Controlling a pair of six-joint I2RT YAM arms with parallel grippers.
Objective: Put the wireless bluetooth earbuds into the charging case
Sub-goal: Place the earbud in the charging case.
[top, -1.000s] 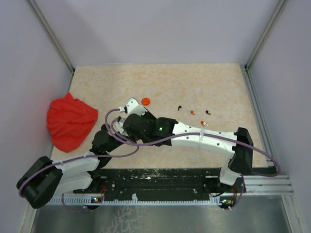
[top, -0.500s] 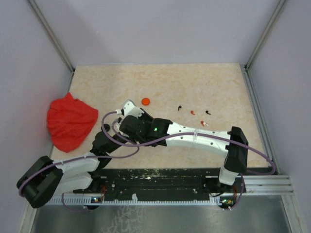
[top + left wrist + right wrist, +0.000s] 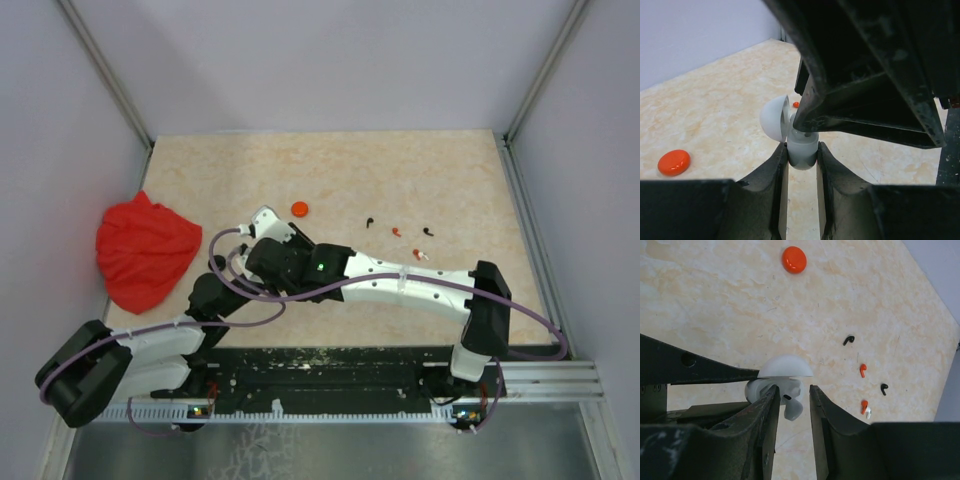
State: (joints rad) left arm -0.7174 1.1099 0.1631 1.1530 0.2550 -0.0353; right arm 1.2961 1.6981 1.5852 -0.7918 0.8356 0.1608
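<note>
Beige tabletop (image 3: 715,115), white charging case (image 3: 801,151) squarely within the left pincer (image 3: 801,146).

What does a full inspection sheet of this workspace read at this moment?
Surface: beige marbled tabletop.
Job's things: white charging case, lid open; a small white piece with a dark spot sits in it, likely an earbud. Five loose earbuds lie on the table to its right: two black, two orange-red, one white.
Clutter: red cloth at left; orange disc.
Grippers: left gripper, jaws clamped on the case's base; right gripper, jaws slightly apart over the case.
Cables: purple cables loop along both arms.
Surroundings: pale walls, metal frame posts.
</note>
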